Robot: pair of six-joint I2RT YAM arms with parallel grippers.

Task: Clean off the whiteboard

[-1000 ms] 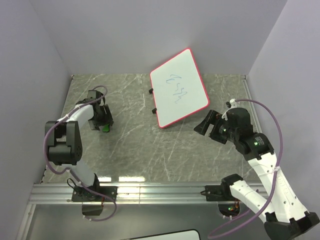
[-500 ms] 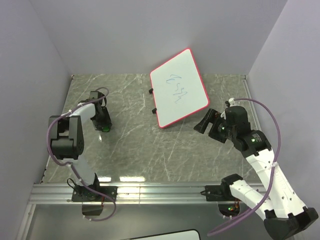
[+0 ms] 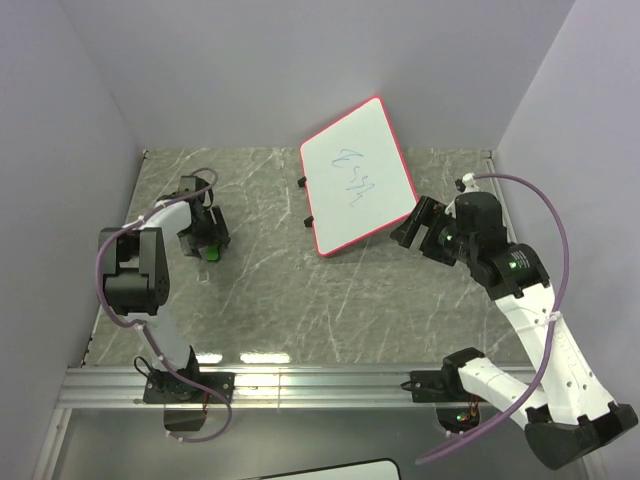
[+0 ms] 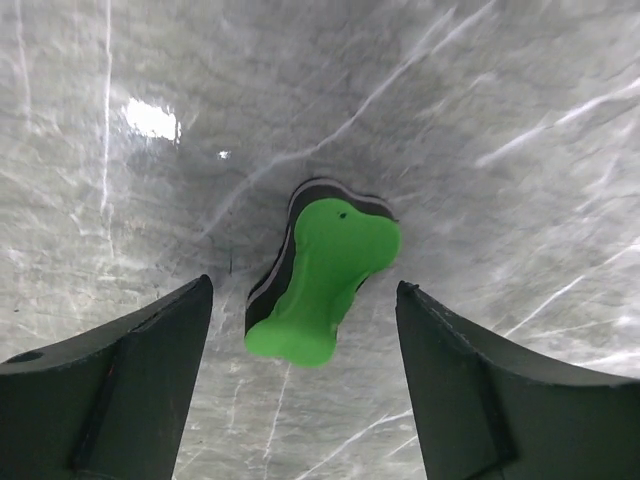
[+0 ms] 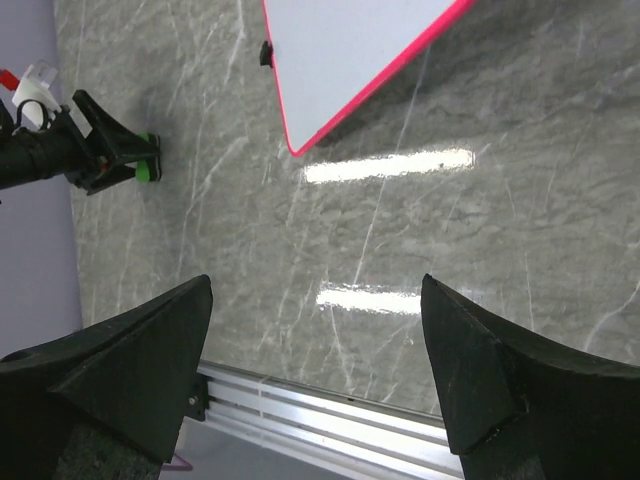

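Left gripper hangs low over the green eraser, fingers spread wide on either side and not touching it. The whiteboard sits askew at the far middle of the marble table, blue scribbles showing. Right gripper is just beside its near right edge, fingers apart, holding nothing.

Walled lab cell, marble-patterned table
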